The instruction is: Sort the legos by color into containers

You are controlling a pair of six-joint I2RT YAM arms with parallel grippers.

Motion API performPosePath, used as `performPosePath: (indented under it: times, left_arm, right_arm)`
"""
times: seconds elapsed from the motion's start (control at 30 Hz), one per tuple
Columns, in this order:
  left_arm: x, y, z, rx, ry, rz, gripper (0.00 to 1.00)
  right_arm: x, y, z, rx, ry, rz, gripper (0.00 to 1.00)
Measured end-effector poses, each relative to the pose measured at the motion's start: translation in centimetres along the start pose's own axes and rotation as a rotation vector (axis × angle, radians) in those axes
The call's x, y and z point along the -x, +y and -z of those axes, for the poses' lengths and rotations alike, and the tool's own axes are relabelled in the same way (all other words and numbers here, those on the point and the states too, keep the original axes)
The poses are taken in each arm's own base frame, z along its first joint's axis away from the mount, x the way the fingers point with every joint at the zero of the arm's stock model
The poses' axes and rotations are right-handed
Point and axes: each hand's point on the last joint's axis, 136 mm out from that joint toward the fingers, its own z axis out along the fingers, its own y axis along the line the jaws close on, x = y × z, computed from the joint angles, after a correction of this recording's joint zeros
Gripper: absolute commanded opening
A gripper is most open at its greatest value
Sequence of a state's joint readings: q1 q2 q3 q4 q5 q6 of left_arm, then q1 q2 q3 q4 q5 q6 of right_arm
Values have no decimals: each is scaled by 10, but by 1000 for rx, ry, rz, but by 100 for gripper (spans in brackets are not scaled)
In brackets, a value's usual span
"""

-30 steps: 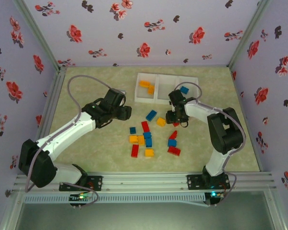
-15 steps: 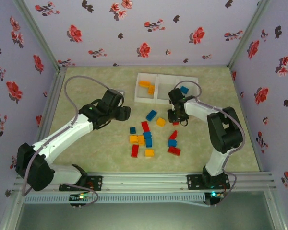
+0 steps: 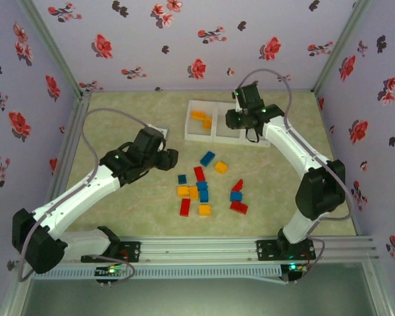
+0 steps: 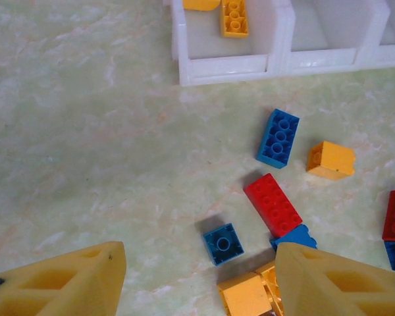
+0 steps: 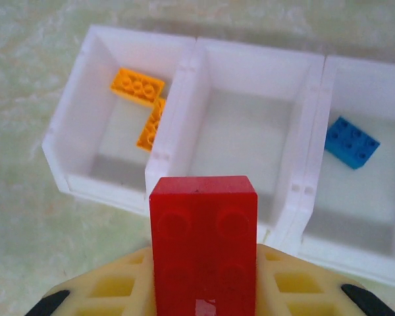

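White tray (image 5: 168, 125) at 12 o'clock of desk (image 3: 118, 118): 9 o'clock compt has 2 orange bricks (image 5: 138, 87), 3 o'clock compt 1 blue brick (image 5: 351, 142). R hand (image 3: 240, 120) clenched on red brick (image 5: 204, 243) over tray. L hand (image 4: 199, 266) released, above loose bricks (image 3: 201, 187) at desk ctr.

Low white three-compartment plastic tray (image 5: 178, 99): middle compartment open from above, thin walls around. Loose red, blue, yellow plastic bricks (image 3: 203, 193) crowd centre; bare green tabletop (image 4: 85, 131) left of them.
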State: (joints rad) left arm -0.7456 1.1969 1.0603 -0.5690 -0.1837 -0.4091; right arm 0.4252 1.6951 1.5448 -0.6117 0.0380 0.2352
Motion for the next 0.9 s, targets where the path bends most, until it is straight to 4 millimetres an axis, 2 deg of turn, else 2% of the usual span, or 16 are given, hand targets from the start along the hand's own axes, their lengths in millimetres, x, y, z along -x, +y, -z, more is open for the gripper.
performPosePath:
  times: [0.07,0.17,0.3,0.37,0.43,0.5,0.6,0.7,0.77,0.9]
  left_arm:
    - [-1,-5,3,-14,-4,-10,62]
    - [-4,-14,6,-38,-7,-28,62]
    - [-12,-20,6,-52,3,-40,62]
    - [-15,-21,5,-54,10,-43,62]
    - [-17,-22,4,-55,14,-44,62]
    - [-19,-22,4,-54,16,-45,62]
    - [-20,-21,4,-55,16,-41,62]
    - [-20,-21,5,-58,9,-30,62]
    - [-24,-19,5,-56,13,-26,62]
    - [-31,-15,1,-41,28,-23,62]
  right_arm:
    - [11,0,-10,-4,-8,-4,27]
    - [18,-3,-38,-18,13,-13,27]
    - [12,-9,-81,-40,71,-18,27]
    - [8,-10,-96,-48,92,-19,28]
    - [6,-13,-108,-56,107,-21,35]
    - [7,-13,-115,-60,116,-29,47]
    - [11,-12,-118,-58,113,-38,57]
    - [9,-9,-112,-55,106,-37,60]
    - [1,-10,-103,-61,114,-31,60]
    - [-13,-4,-70,-58,103,-9,60]
